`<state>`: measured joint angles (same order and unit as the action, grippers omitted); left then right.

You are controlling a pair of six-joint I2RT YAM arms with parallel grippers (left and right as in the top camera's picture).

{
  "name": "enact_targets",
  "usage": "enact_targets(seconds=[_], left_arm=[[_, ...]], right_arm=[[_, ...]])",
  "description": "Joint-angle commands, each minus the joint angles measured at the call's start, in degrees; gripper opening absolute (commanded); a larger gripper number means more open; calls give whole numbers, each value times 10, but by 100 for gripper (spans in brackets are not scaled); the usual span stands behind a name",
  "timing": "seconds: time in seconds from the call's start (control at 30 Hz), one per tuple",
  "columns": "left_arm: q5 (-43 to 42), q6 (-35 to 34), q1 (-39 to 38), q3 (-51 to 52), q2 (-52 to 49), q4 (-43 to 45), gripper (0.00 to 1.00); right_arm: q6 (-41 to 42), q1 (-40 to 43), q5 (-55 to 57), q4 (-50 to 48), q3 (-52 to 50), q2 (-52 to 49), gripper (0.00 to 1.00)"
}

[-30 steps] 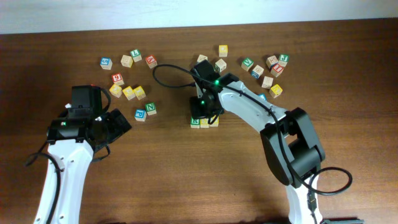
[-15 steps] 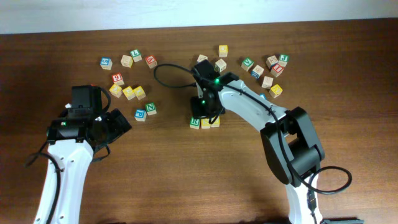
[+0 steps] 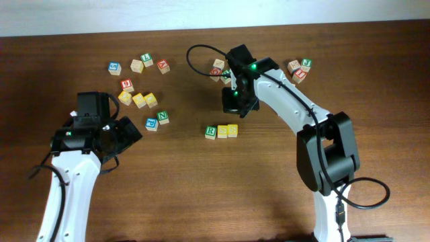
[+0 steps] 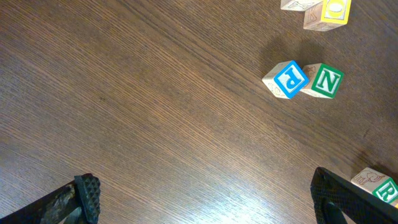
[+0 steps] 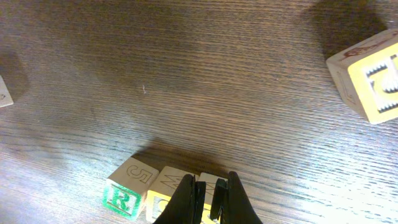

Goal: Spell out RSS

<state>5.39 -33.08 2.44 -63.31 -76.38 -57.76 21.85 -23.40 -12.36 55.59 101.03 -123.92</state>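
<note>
The green-faced R cube (image 3: 211, 132) and two yellow-faced cubes (image 3: 222, 131) (image 3: 232, 130) lie side by side in a row at the table's middle. My right gripper (image 3: 233, 104) hangs behind the row, apart from it, shut and empty. In the right wrist view its fingers (image 5: 208, 198) overlap the first yellow cube (image 5: 165, 190) and the second (image 5: 209, 177). My left gripper (image 3: 127, 131) is open and empty at the left (image 4: 208, 199). The R cube shows at the left wrist view's right edge (image 4: 382, 186).
A blue P cube (image 3: 152, 124) and a green N cube (image 3: 163, 117) lie left of the row, also seen in the left wrist view (image 4: 290, 79) (image 4: 327, 81). Yellow cubes (image 3: 139, 99) cluster at the left back. More cubes (image 3: 299, 69) lie at the back right.
My right gripper has left the row of cubes and moved back and to the right. The three cubes stay in a row. The left arm has not moved.
</note>
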Motion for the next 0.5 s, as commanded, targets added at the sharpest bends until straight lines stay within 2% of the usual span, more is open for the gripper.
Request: enact_targets(seconds=[0.0,0.47], left_arm=[[-2,-8,3,5,2,1,99],[-2,-8,3,5,2,1,99]], right_arm=[[-5,-13,24,-3,-17,-19,4],[-5,-37,25,-40,-37,-45,4]])
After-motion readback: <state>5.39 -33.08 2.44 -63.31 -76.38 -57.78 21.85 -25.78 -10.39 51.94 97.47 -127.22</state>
